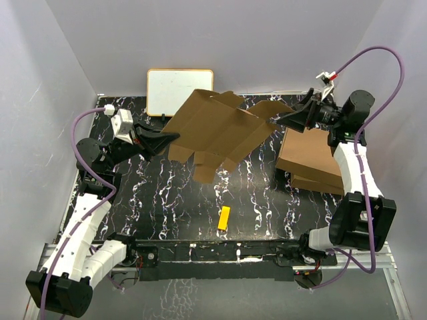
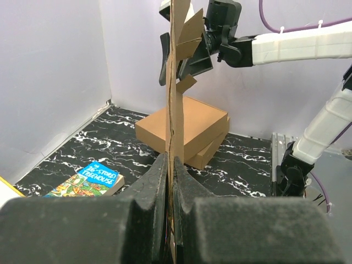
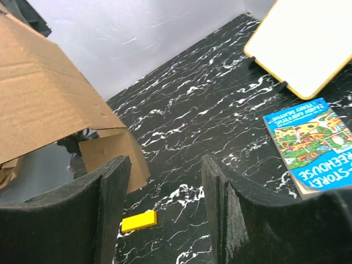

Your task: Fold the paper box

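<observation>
The paper box [image 1: 220, 130] is a flat brown die-cut sheet with flaps, held tilted in the air above the back of the table. My left gripper [image 1: 170, 139] is shut on its left edge. In the left wrist view the sheet [image 2: 176, 82] stands edge-on, pinched between the closed jaws of that gripper [image 2: 171, 165]. My right gripper [image 1: 280, 119] hovers at the sheet's right flap and stands open. In the right wrist view the cardboard [image 3: 44, 104] lies left of the left finger, and nothing is between the fingers of that gripper [image 3: 165, 203].
Two larger finished cardboard boxes [image 1: 310, 157] are stacked at the right. A whiteboard [image 1: 179, 90] leans on the back wall. A yellow block [image 1: 225, 218] lies near the table's front. A colourful book [image 3: 311, 146] lies under the raised sheet near the whiteboard.
</observation>
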Robot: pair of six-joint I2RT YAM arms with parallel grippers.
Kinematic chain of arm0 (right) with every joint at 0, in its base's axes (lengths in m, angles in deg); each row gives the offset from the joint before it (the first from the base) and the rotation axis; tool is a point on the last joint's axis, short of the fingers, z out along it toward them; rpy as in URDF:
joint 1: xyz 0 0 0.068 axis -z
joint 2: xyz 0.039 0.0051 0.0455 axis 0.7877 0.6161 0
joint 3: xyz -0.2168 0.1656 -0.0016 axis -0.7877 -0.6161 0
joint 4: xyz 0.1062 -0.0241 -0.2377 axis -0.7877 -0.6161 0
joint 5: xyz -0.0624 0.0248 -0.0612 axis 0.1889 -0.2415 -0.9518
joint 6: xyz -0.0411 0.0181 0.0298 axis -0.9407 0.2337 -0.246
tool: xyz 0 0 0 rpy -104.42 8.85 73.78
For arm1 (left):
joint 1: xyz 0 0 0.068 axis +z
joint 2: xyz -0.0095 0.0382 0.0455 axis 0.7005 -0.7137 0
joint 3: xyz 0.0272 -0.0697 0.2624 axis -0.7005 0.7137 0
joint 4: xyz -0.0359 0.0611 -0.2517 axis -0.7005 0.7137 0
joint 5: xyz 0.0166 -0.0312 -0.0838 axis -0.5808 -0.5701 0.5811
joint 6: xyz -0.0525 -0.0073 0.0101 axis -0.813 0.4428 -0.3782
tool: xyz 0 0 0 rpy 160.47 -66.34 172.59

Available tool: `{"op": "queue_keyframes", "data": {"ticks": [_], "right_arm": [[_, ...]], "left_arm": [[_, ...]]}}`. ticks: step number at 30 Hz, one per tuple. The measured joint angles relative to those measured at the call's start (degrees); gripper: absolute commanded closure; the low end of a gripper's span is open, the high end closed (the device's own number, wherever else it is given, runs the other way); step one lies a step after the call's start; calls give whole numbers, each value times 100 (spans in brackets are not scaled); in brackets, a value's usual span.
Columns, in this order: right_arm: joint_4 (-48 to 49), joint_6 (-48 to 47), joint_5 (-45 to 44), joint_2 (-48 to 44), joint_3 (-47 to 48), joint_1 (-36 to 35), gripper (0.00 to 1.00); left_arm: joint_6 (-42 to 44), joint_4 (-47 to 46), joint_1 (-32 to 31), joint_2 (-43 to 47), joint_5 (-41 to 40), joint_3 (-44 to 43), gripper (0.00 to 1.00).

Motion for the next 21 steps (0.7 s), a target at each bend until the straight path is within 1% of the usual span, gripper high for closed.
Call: {"op": "queue_keyframes", "data": {"ticks": [10,14,18,21], "right_arm": [[363,280,138,66,-63,-577,41],[391,297,164,120,-63,-667,41],[407,297,177,125,-63,-675,47],[409,295,179,125,-63,-699,54]], "left_arm": [[-111,-120,0,-44,72,0,100],[-116,-133,0,-44,76,0,100],[-155,-168,0,-44,81,0,100],[-184,-232,0,-48,94,0,100]]}}
